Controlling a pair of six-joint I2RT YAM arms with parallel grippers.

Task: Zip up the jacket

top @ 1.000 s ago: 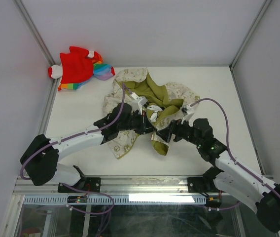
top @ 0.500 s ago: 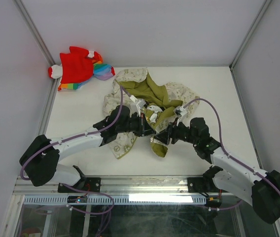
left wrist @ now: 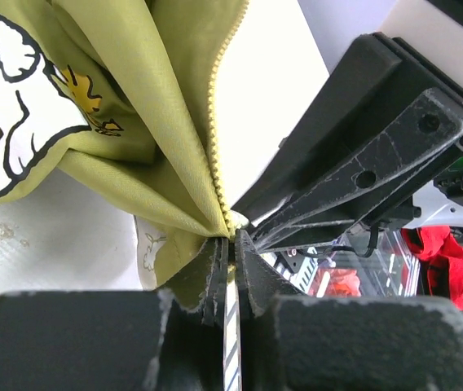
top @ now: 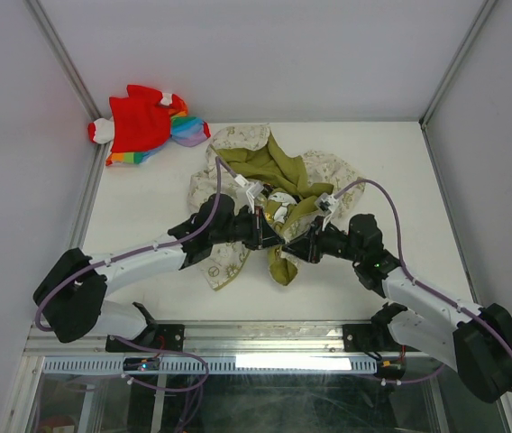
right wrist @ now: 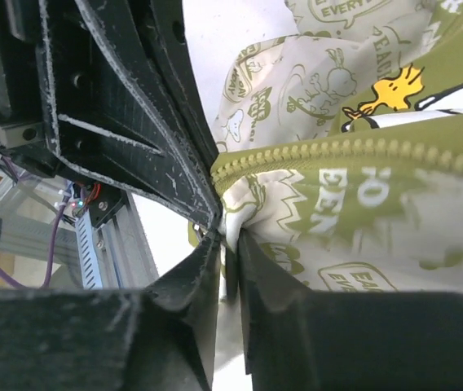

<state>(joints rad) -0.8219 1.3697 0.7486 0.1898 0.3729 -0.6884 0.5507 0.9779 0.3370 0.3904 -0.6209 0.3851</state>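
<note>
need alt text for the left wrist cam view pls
The left end effector pinches the olive-green lining of a cream printed fabric jacket beside its zipper teeth. The black right end effector meets it at the same spot, over a white table.

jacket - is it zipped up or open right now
Open. The jacket lies crumpled with its olive inside exposed, and the left wrist view shows a single row of zipper teeth, not meshed with another.

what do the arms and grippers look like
The left arm and right arm have white links, bulky black joints and a purple cable running alongside. The left gripper and right gripper are black, with flat, scuffed fingers.
</note>
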